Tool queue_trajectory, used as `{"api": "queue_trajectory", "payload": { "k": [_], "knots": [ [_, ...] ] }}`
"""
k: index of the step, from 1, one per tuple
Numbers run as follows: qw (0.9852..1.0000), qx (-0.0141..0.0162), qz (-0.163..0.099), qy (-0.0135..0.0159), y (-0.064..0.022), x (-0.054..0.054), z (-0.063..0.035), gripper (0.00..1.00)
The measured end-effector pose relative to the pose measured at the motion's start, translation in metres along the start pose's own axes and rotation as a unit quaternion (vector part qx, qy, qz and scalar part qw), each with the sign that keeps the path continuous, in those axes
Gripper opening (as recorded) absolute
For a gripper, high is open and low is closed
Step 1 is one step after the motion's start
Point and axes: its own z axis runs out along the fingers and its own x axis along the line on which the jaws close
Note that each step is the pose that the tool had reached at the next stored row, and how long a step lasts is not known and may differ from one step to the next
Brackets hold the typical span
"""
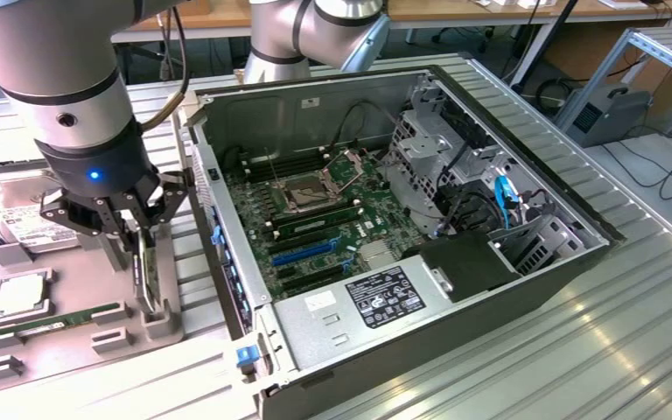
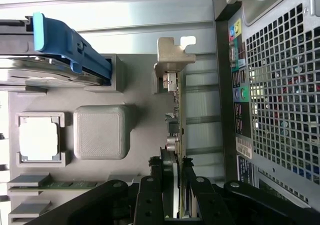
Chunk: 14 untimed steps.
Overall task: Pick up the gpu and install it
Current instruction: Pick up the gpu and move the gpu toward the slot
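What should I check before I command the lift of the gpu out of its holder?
1. Tool straddles the gpu, fingers against both faces: ok.
2. gpu stands upright on edge in the grey holder: ok.
3. gpu free of the holder slot: not ok, its lower edge sits in it.
4. Computer case lies open, motherboard exposed: ok.
5. Blue expansion slots unoccupied: ok.
6. Grip firm enough for a lift: cannot tell.
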Motion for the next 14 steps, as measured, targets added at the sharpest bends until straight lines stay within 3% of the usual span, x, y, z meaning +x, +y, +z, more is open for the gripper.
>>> {"api": "queue_trajectory", "payload": {
  "k": [14],
  "knots": [
    [1.0, 0.0007, 0.0, -0.0001, 0.0002, -0.0002, -0.0057, 0.27]
  ]
}}
